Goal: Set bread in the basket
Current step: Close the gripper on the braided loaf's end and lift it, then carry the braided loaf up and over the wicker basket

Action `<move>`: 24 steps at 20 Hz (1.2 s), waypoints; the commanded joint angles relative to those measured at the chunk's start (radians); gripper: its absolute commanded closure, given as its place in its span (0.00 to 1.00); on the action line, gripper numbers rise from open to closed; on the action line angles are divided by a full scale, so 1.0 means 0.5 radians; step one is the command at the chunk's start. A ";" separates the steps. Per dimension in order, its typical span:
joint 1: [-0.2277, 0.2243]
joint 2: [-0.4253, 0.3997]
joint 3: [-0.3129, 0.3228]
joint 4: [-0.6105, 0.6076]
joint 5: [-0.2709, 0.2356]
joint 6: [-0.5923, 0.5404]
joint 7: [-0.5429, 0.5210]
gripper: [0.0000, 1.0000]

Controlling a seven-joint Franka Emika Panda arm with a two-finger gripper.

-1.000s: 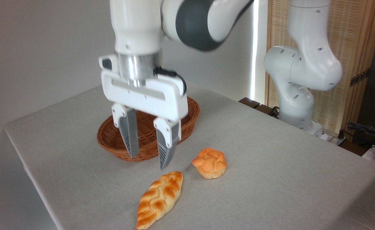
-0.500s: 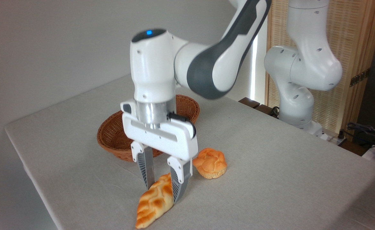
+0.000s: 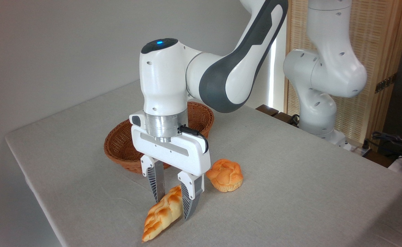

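Risk: braided loaf (image 3: 162,213) being gripped near far pointed end, long free end off-centre; may pivot, droop or slip on lift, missing wicker basket (image 3: 118,145) behind hand. Hand (image 3: 173,206): fingers starting to close, straddling loaf's upper end, not yet pressing both sides; loaf on desk (image 3: 290,192). Round bun (image 3: 224,175) just right of hand, untouched.
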 commanded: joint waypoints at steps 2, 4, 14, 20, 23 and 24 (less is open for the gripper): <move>-0.004 0.041 0.016 -0.004 0.046 0.023 -0.013 0.61; -0.004 0.041 0.013 -0.001 0.046 0.011 -0.010 0.62; -0.004 0.037 0.001 0.103 0.028 -0.084 -0.019 0.65; -0.004 0.037 -0.011 0.489 -0.039 -0.599 0.011 0.64; -0.004 0.037 -0.011 0.793 -0.208 -1.015 0.168 0.64; -0.004 0.037 -0.008 0.879 -0.239 -1.132 0.201 0.64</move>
